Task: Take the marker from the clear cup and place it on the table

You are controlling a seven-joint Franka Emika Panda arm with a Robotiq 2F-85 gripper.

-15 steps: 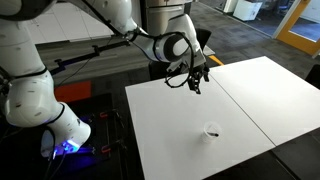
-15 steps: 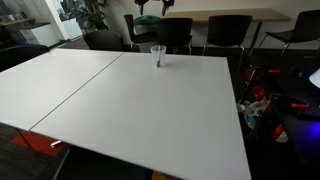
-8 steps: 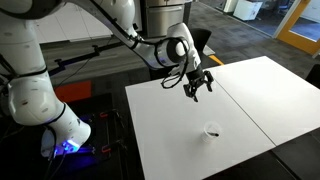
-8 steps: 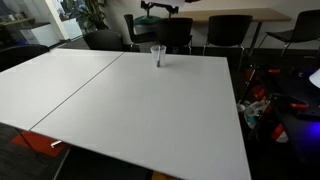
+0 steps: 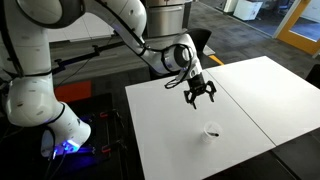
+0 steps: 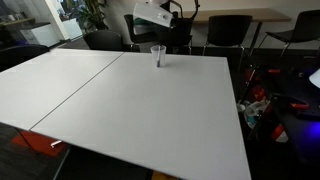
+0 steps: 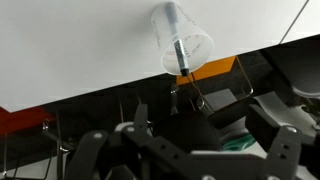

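The clear cup stands upright on the white table, with the dark marker standing inside it. The cup also shows in an exterior view near the table's far edge, and in the wrist view at the top. My gripper hangs open and empty above the table, well short of the cup and apart from it. In the wrist view its blurred fingers frame the bottom. Part of my arm shows above the cup.
A thin dark seam splits the tabletop into two panels. Black chairs stand behind the table's far edge. Clutter lies on the floor beside the table. The robot base with a blue light stands off the table's edge.
My gripper has moved out over the table and lower, closer to the cup. My arm has come into view above the cup in an exterior view. The cup and marker have not moved.
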